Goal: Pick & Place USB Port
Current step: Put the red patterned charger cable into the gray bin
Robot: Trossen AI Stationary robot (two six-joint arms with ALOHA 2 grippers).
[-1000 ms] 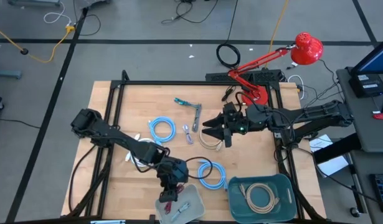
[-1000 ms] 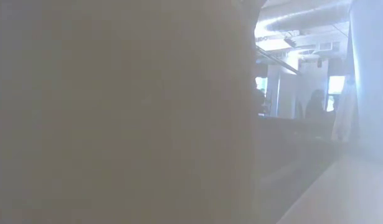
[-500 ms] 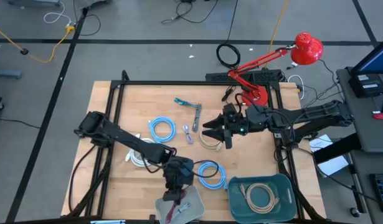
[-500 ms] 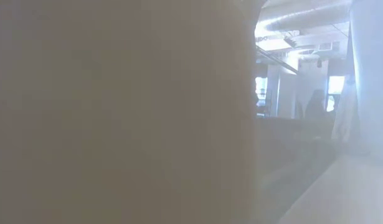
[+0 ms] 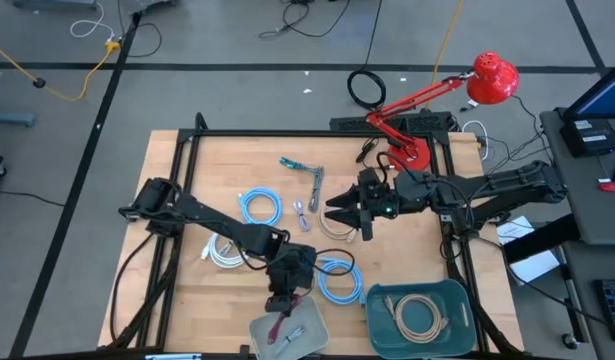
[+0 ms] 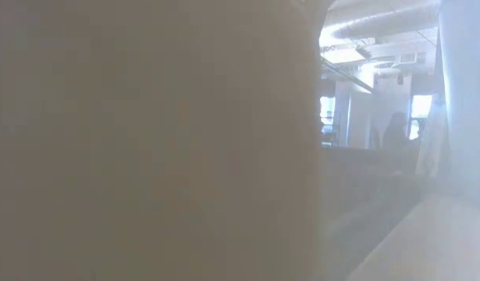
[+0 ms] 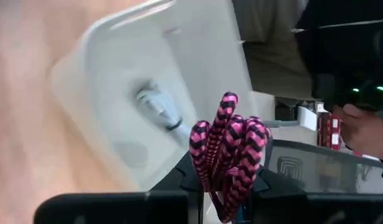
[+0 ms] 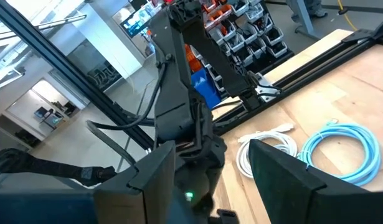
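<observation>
High view: the wooden table [image 5: 207, 170], pale and grained, fills the middle of the frame inside a black frame; the left gripper [image 5: 283, 305] hangs at the lower centre over the upper edge of a grey tray [image 5: 305, 342], pinching a pink-and-black braided cable [image 5: 277, 325] that dangles just below its fingers into the tray; a small pale connector [image 5: 295, 333] lies in the tray beside it; a teal bin [image 5: 454, 300] at the lower right holds a beige coiled cable [image 5: 419, 317]; light-blue coils [image 5: 259, 208] and a white cable [image 5: 224, 256] lie on the wood; the right gripper [image 5: 339, 215] sits at centre right with its fingers spread over a pale cable; a red lamp [image 5: 490, 77] stands at the upper right.

Low view: a blurred pale surface fills most of the frame; only the room shows at the right.

Left wrist view: the looped braided cable [image 7: 228, 149], woven and glossy, stands pinched between the dark fingers at the bottom centre; the smooth white tray [image 7: 197, 68] lies behind it, the white connector [image 7: 159, 106] inside.

Right wrist view: the right gripper's dark fingers [image 8: 278, 177] stand apart; the light-blue coil [image 8: 340, 152] and white cable [image 8: 266, 146] lie on the wood at the right.
</observation>
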